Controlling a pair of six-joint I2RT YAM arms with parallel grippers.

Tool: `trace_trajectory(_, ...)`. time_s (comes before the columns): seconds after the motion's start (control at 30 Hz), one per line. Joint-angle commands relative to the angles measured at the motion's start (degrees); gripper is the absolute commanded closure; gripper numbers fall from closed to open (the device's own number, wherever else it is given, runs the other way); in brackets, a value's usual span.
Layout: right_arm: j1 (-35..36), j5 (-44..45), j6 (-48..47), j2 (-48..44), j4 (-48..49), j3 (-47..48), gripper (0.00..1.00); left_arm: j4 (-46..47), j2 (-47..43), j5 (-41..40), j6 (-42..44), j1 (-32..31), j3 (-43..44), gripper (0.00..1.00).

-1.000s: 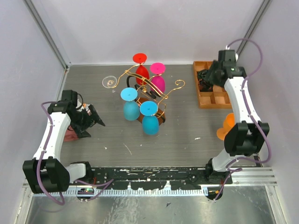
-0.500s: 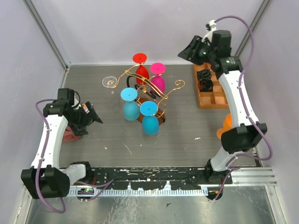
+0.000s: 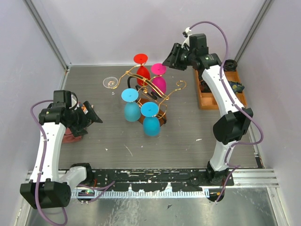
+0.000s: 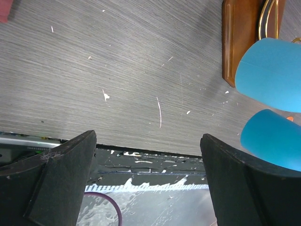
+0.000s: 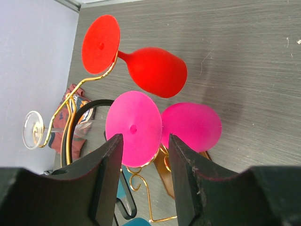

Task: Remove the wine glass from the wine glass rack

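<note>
— Left end effector (image 4: 148,141)?
— Spread wide, holding nothing; the wine glass rack (image 4: 239,42) sits ahead, to its right.
— Right end effector (image 5: 144,137)?
— Partly spread, pinching nothing. The pink wine glass (image 5: 190,126) hangs on the rack just beyond its fingertips.

No legible text, label or number anywhere.

Parted black fingers of the right gripper (image 5: 145,141) (pink foot disc showing through the gap), pink wine glass (image 5: 190,127) and red wine glass (image 5: 155,70) hung on the gold wine glass rack (image 5: 69,98), grey tabletop (image 5: 244,56).
</note>
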Motion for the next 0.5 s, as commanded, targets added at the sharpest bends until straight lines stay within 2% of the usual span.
trace_trajectory(0.0, 1.0, 1.0, -0.7, -0.2, 3.1, 1.4, 0.51, -1.1, -0.9, 1.7, 0.2, 0.0, 1.0, 0.01)
trace_trajectory(0.47, 2.8, 1.5, -0.4, 2.0, 3.5, 1.0, 0.55, -1.7, -1.1, 2.0, -0.1, 0.0, 0.0, 0.01)
